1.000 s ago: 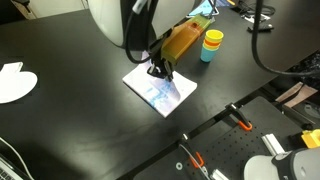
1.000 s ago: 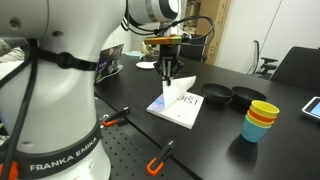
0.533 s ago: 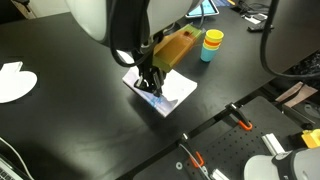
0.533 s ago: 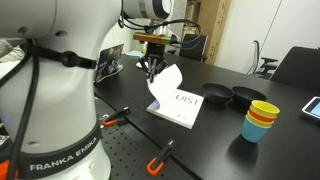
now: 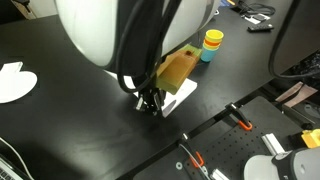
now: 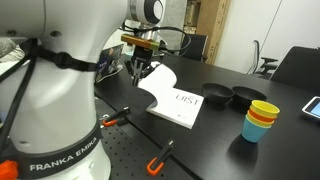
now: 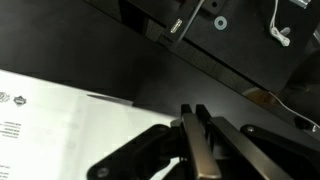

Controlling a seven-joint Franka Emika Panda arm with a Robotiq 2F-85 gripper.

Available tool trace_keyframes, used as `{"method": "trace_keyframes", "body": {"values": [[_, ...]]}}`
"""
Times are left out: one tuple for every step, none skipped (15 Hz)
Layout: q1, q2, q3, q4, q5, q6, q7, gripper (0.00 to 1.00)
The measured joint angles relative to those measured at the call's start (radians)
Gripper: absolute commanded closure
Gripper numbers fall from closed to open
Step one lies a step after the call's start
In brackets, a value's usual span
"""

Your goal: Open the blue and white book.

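The blue and white book (image 6: 183,103) lies on the black table (image 6: 215,140), its inside white page with printed text showing. Its front cover (image 6: 158,78) is peeled up and curls away from the pages. My gripper (image 6: 139,68) is shut on the edge of that cover and holds it above the book's near side. In an exterior view the arm hides most of the book (image 5: 184,92), and the gripper (image 5: 150,100) is at its corner. In the wrist view the fingers (image 7: 195,128) are pressed together at the edge of a white page (image 7: 60,120).
Two black bowls (image 6: 230,97) and stacked yellow and blue cups (image 6: 262,118) stand beyond the book. A tablet (image 6: 313,106) lies at the far edge. A white plate (image 5: 15,80) sits apart. Orange clamps (image 6: 158,158) hold the table edge.
The gripper has moved sideways off the book's middle toward its edge, pulling the cover up with it. The cover has been drawn further open, exposing the white page.
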Motion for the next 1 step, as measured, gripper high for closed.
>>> {"method": "trace_keyframes", "body": {"values": [[-0.068,-0.009,0.080,-0.009,0.000,-0.001,0.000,0.88]]}}
